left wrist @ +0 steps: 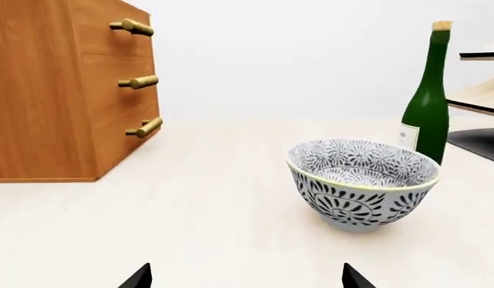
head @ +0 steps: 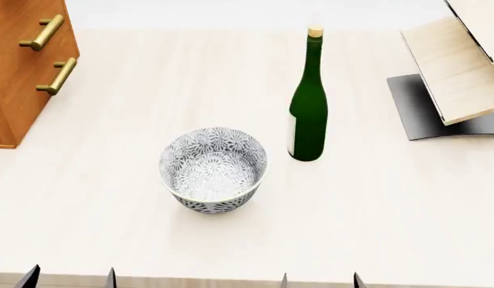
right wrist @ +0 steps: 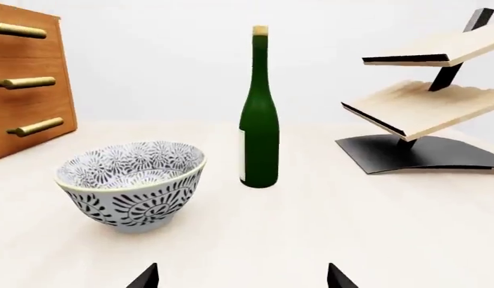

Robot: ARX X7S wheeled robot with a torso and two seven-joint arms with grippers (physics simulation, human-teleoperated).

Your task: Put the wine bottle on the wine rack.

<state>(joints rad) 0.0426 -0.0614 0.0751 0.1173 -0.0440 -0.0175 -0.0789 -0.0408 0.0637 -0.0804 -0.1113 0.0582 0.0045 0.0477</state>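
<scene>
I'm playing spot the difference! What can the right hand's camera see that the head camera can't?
Only the right wrist view shows the wine rack from the side: two slanted boards, one above the other, on a dark post, and three handles on the cabinet. Only the head view looks down into the bowl and shows both grippers' tips, left and right, each pair spread apart. Both show the wine bottle upright on the table, the patterned bowl, the cabinet and the rack.
</scene>
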